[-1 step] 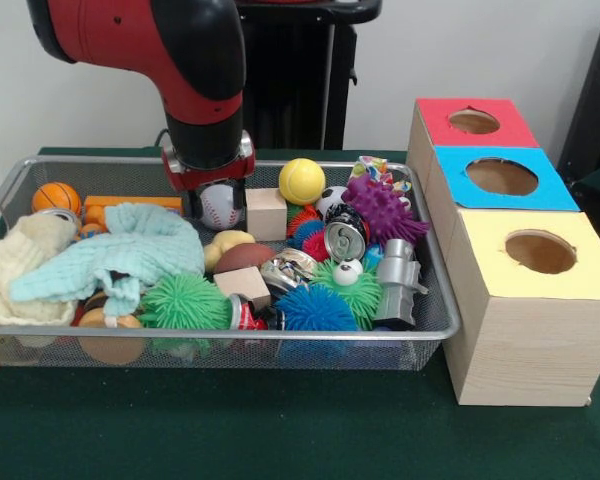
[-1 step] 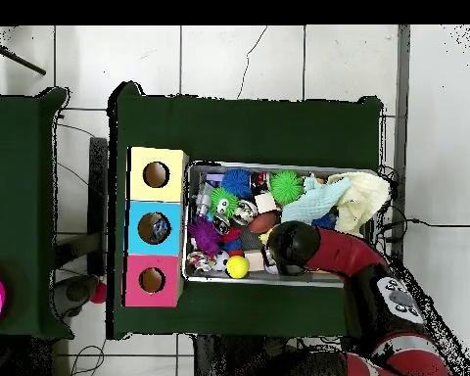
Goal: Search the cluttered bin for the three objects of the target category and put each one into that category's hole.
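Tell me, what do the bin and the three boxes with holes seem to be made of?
Bin: likely metal wire mesh, silvery; contents show through its wall. Boxes: wood-grain sides, maybe wood or laminate, with matte tops in red, blue, yellow, possibly paper.

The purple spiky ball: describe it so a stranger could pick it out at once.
Start at the wire mesh bin and go to its end nearest the three wooden boxes. The purple spiky ball sits high on the pile there, just behind the crushed can. Its neighbours' spikes are fine and hairy; its own are thick, stubby and purple.

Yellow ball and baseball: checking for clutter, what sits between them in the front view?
A plain wooden cube sits between the smooth yellow ball and the white red-stitched baseball, front view.
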